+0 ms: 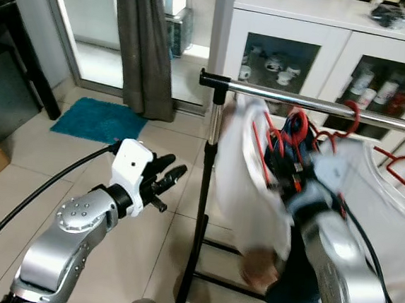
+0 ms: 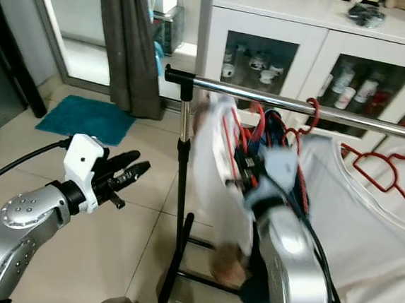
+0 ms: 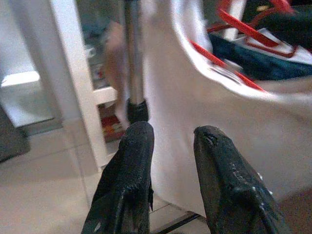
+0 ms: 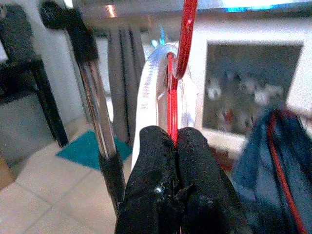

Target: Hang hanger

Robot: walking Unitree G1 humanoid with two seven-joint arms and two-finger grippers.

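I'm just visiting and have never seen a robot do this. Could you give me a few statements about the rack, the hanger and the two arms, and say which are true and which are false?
1. The right gripper is shut on a red hanger. True.
2. The hanger carries a white garment. True.
3. The left gripper is gripping the rail. False: it is open and holds nothing, off to the left of the rack's upright pole.
4. The cabinet behind the rack is black. False: it is white, with glass doors.
5. A teal mat lies on the floor. True.
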